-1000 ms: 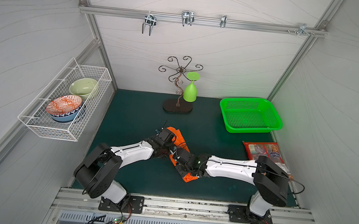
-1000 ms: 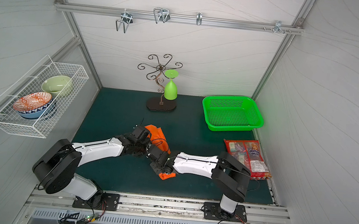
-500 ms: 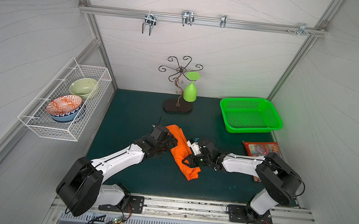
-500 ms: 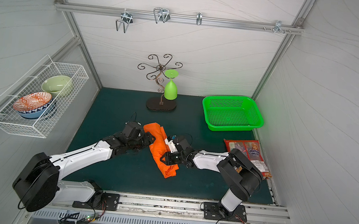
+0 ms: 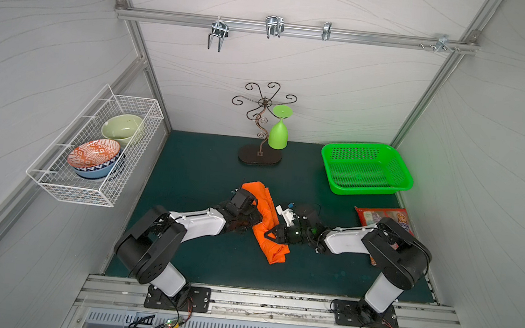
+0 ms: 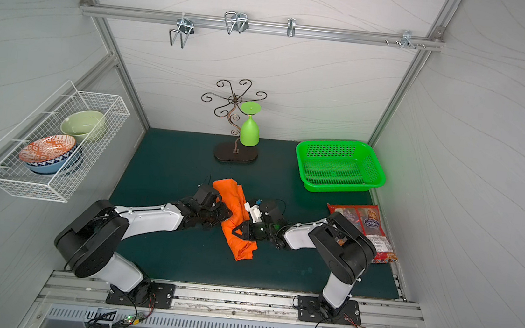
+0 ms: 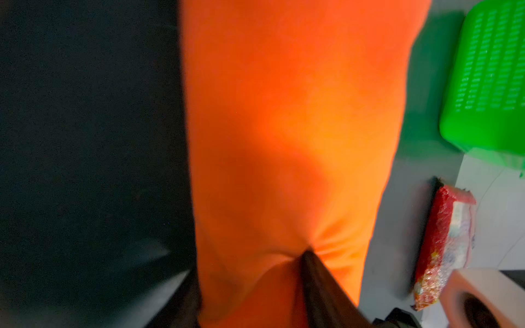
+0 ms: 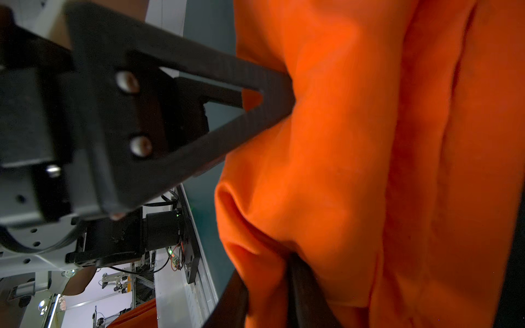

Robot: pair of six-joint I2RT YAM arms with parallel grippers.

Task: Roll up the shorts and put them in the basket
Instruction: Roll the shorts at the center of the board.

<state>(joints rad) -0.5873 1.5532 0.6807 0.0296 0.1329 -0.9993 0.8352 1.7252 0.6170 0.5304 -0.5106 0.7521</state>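
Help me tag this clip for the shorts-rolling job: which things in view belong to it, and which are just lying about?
Part of the job: shorts, left end effector, right end effector.

Lying about: green basket, snack packet, green glass, wire stand, bowls in the wall rack.

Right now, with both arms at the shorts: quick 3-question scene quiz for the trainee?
1. True or false: the basket is empty.
2. What hangs upside down on the stand?
3. Where are the shorts?
A. in the basket
B. on the mat, between left gripper and right gripper
C. draped on the stand

Key: 1 true; 2 a green glass; 3 B.
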